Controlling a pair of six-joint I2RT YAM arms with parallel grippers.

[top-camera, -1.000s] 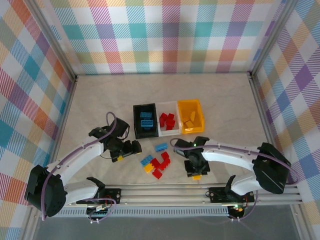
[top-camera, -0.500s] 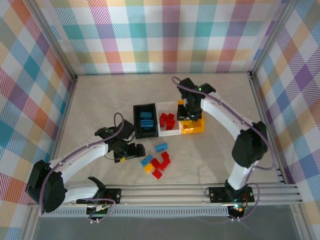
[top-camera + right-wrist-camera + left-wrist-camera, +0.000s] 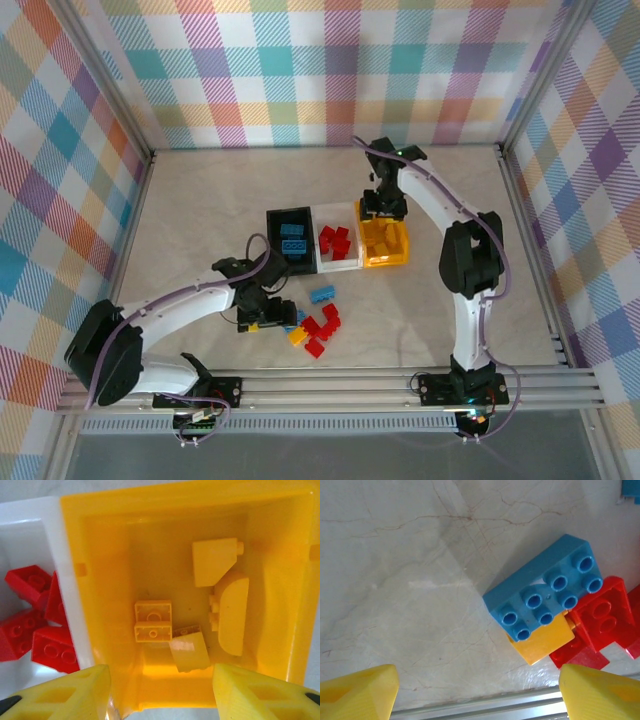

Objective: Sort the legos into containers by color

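Pastel checked walls close in a pale marbled tabletop (image 3: 200, 200). Low over it, on the near-left side of the white bin (image 3: 338, 267), hangs the left gripper (image 3: 262, 318). Its yellow fingertips (image 3: 357, 690) are spread wide with nothing between them.

Just beyond those tips in the left wrist view lies a blue brick (image 3: 545, 592), studs up. It overlaps a yellow brick (image 3: 542, 642) and touches a red brick (image 3: 600, 612). These belong to the loose pile (image 3: 315, 328) of red, blue and yellow legos on the table, nearer the arm bases than the white bin. A second blue brick (image 3: 322, 294) lies apart, between that pile and the white bin.

The right gripper (image 3: 162, 695) hovers above the yellow bin (image 3: 102, 565), which stands touching the white bin's right side. Its jaws are parted and empty, and one fingertip (image 3: 65, 692) hangs over the wall shared with the white bin. Four yellow pieces (image 3: 212, 562) lie on the yellow bin's floor. The white bin holds several red bricks (image 3: 30, 625), heaped together.

Against the white bin's left side stands the black bin (image 3: 271, 240), with blue bricks (image 3: 292, 240) inside.
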